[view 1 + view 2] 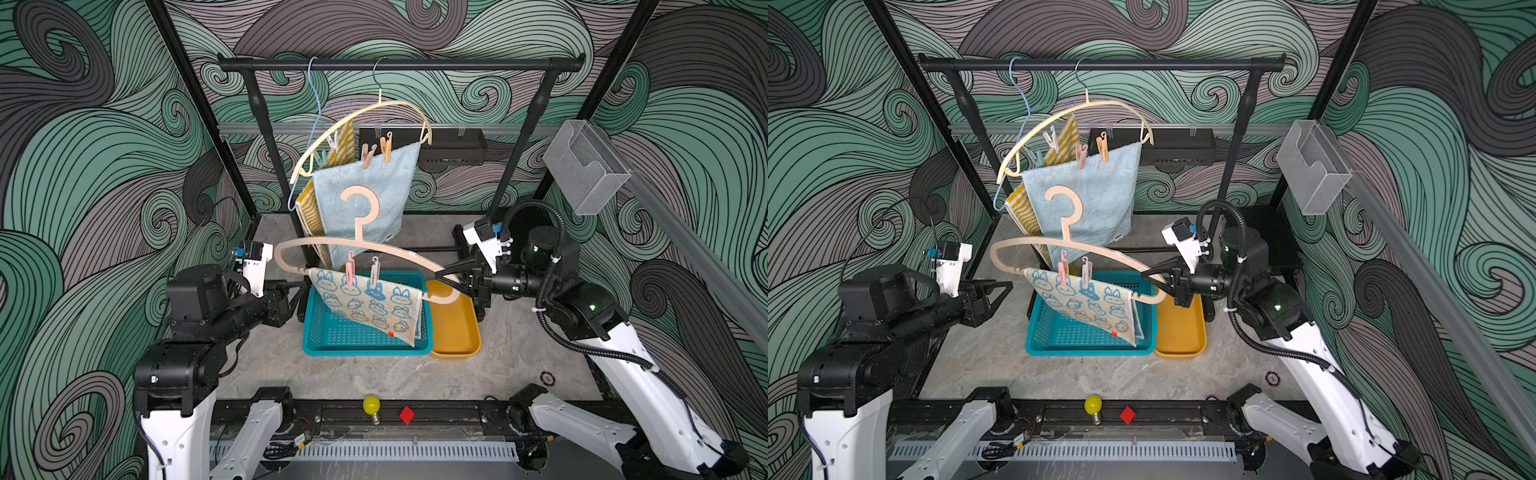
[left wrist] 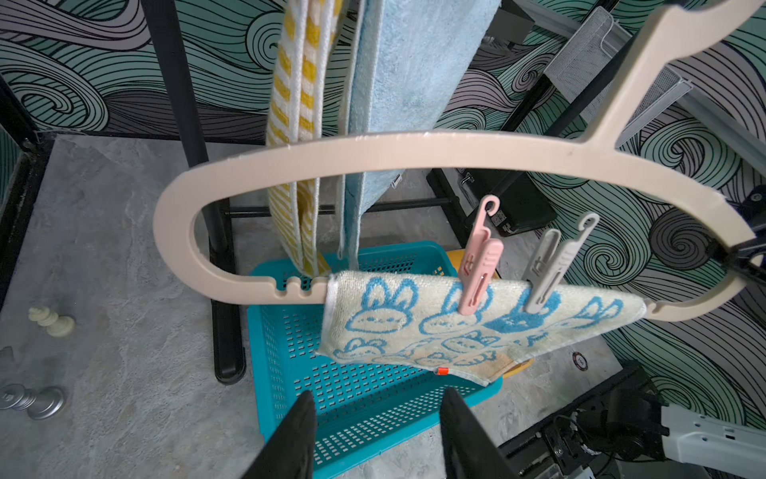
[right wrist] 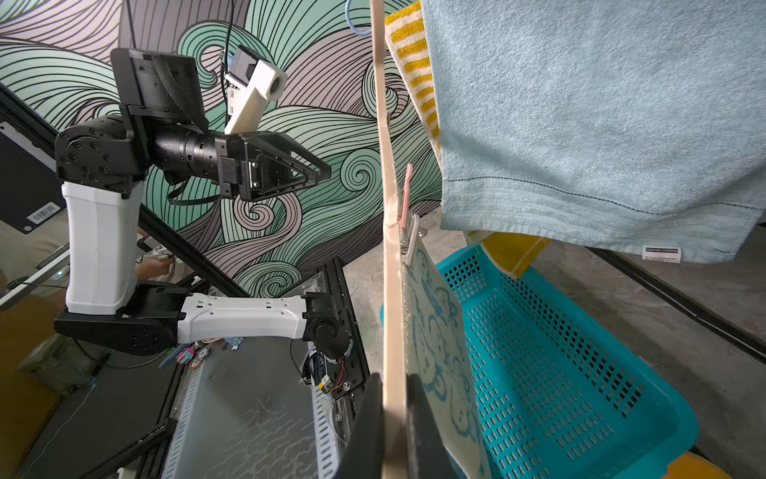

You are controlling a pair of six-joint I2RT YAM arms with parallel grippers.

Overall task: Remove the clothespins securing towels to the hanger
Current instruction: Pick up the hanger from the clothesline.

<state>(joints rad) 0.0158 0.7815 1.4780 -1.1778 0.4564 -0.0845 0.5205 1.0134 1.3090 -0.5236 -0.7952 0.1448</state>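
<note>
- Your right gripper [image 1: 438, 275] is clamped on the right end of the peach hanger [image 1: 361, 243], holding it in the air above the basket [image 1: 328, 332].
- Your left gripper [image 2: 375, 419] stands partly open and empty, near the hanger's left end but not touching it.
- The bunny towel [image 1: 370, 305] drapes over the hanger's lower bar, pinned by a pink peg [image 1: 350, 270] and a grey peg [image 1: 375, 272] side by side.
- Behind, on the rail [image 1: 399, 64], the cream hanger [image 1: 365, 110] carries the blue towel [image 1: 365, 195] under a second pink peg [image 1: 367, 156] and an orange peg [image 1: 387, 147]; the striped towel [image 1: 311, 214] hangs just beside it.
</note>
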